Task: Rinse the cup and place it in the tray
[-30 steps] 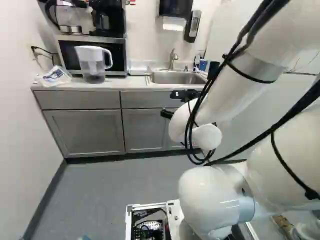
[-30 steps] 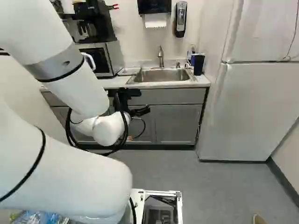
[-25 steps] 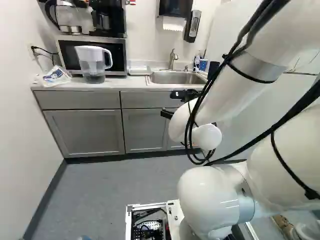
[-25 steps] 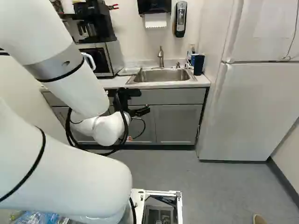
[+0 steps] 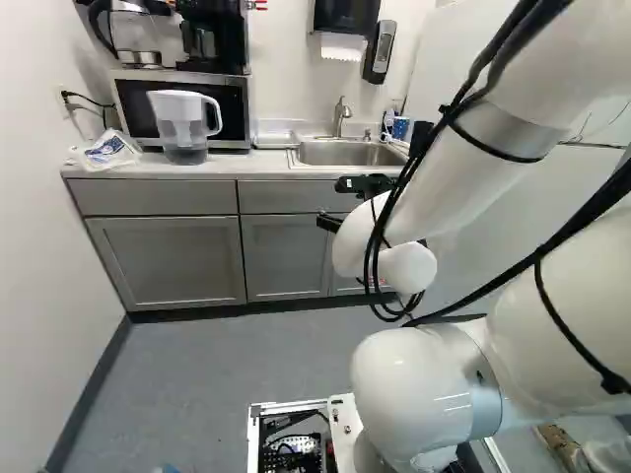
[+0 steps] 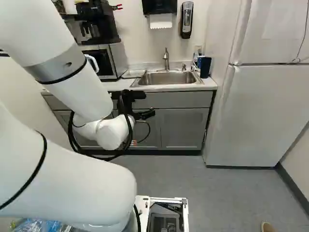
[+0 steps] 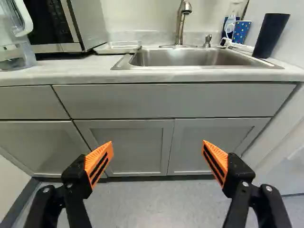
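Observation:
Ahead of the cabinet fronts and lower than the counter, my gripper (image 6: 146, 115) stands in the right base view. In the wrist view the gripper (image 7: 156, 159) is open, its orange-padded fingers wide apart with nothing between them. A dark cup (image 7: 270, 35) stands on the counter at the sink's right end. Behind it is a blue dotted cup (image 7: 241, 31); which one is the task's cup I cannot tell. The steel sink (image 7: 194, 58) has a faucet (image 7: 180, 21) at its back. A low white tray (image 7: 117, 46) lies between sink and microwave.
The counter edge (image 7: 156, 77) and grey cabinets (image 7: 128, 142) face the gripper. On the counter are a microwave (image 5: 235, 103), a water pitcher (image 5: 184, 128) and a plastic packet (image 5: 110, 148). A white fridge (image 6: 256, 116) stands right of the counter. A shoe tip (image 6: 267, 227) shows on the floor.

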Tool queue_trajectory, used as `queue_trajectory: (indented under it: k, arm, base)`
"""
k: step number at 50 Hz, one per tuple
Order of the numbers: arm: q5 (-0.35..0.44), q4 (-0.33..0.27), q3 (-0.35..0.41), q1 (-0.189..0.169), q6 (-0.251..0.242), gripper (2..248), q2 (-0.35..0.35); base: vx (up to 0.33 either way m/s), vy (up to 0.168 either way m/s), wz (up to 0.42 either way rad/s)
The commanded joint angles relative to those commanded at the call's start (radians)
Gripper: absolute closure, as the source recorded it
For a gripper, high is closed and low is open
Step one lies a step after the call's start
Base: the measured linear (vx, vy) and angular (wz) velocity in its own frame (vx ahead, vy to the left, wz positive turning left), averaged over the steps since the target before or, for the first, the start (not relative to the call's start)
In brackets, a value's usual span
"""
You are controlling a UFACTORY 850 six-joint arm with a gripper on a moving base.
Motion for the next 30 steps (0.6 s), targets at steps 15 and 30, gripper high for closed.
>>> queue_trajectory:
  k: [15, 30]
  arm:
    - [0.000, 0.000, -0.052, 0.000, 0.000, 3, -0.016]
    - [0.000, 0.000, -0.108, 0.000, 0.000, 3, -0.037]
  base:
    - [0.000, 0.000, 0.000]
    - [0.000, 0.000, 0.000]
